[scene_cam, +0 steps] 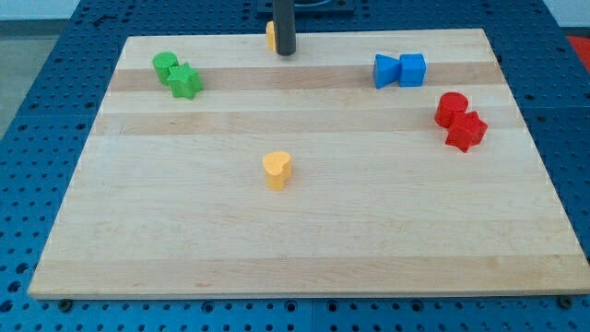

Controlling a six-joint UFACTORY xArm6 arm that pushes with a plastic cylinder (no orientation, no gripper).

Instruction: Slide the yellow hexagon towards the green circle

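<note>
The yellow hexagon (270, 35) sits at the board's top edge, mostly hidden behind my rod; only a yellow sliver shows on the rod's left side. My tip (286, 52) is right beside it, on its right, touching or nearly touching. The green circle (165, 65) is at the upper left, with a green star (184, 81) touching it on its lower right. The hexagon lies well to the right of the green circle.
A yellow heart (277, 171) lies near the board's middle. A blue block (386, 71) and a blue cube (412, 69) sit together at the upper right. A red cylinder (452, 108) and a red block (466, 131) are at the right. The wooden board (304, 249) rests on a blue perforated table.
</note>
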